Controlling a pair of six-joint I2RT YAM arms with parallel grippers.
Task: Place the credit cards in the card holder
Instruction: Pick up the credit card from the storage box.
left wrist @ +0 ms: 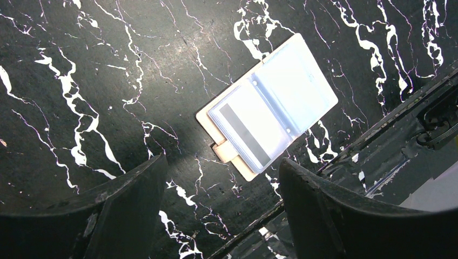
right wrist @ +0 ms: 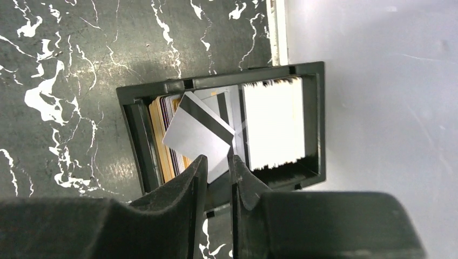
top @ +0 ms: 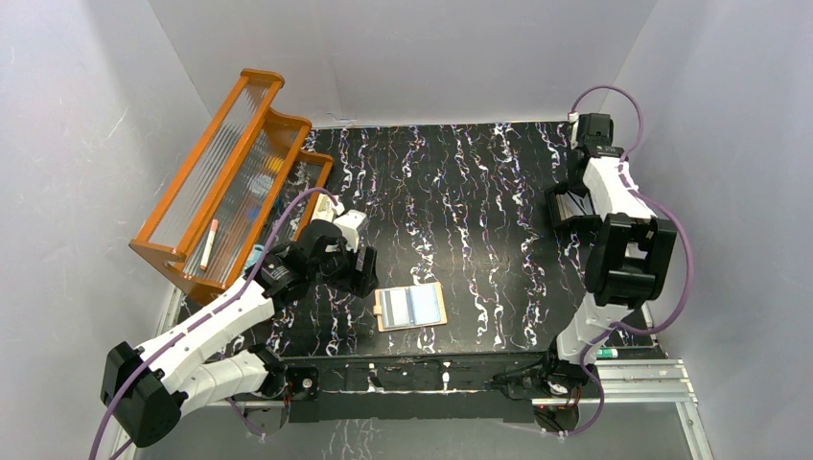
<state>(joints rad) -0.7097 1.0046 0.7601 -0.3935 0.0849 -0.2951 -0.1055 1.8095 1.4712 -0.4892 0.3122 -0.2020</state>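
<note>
The tan card holder (top: 410, 308) lies open on the black marbled table near the front edge. In the left wrist view, the card holder (left wrist: 227, 152) shows clear pockets with a striped pale card (left wrist: 249, 129) and a light blue one (left wrist: 297, 81) inside. My left gripper (top: 360, 272) is open and empty, hovering just left of the holder (left wrist: 221, 210). My right gripper (right wrist: 219, 162) is at the back right over a black tray (right wrist: 216, 81). It is part open at the corner of a grey credit card (right wrist: 197, 132) with a black stripe, tilted up out of the tray.
The black tray (top: 566, 206) holds several upright cards, an orange-edged stack (right wrist: 162, 135) on its left and a white stack (right wrist: 273, 121) on its right, close to the right wall. An orange rack (top: 230, 182) with ribbed clear panels stands at the back left.
</note>
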